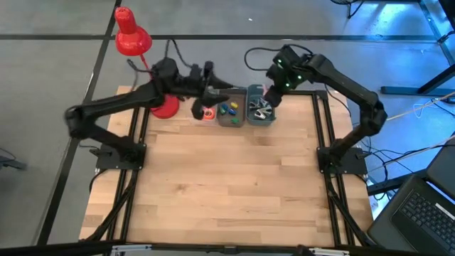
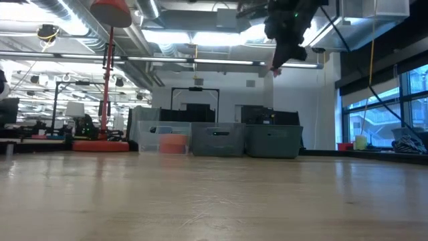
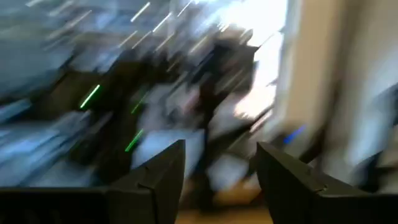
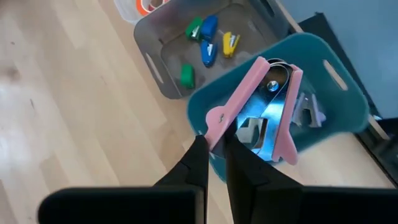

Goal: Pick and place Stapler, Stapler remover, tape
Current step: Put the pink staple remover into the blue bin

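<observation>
Grippers first: my right gripper (image 4: 214, 158) hangs above the teal bin (image 4: 339, 109) at the far side of the desk (image 1: 227, 185), its fingers (image 4: 196, 165) pinched nearly together on the claw end of a pink staple remover (image 4: 249, 102). The remover's two pink arms spread out over the bin, with its metal claws showing between them, and more grey claw-shaped removers (image 4: 308, 112) lie inside the bin below.

My left gripper (image 1: 213, 91) reaches along the far edge of the desk, over the clear bin (image 1: 205, 112) and the grey one. Its fingers (image 3: 158, 177) stand partly apart with nothing between them; the left wrist view is too smeared to show what lies beyond.

Three bins sit in a row at the far edge. The clear one on the left holds a red-orange tape roll (image 1: 207, 114). The grey bin (image 4: 155, 62) in the middle holds small staplers (image 4: 208, 37) in green, blue and yellow. The teal bin is on the right, touching the grey one.

A red desk lamp (image 1: 131, 39) stands at the far left corner, its base (image 1: 165, 108) just left of the clear bin. In the low view the three bins (image 2: 217, 139) show side by side far across the bare wood.
</observation>
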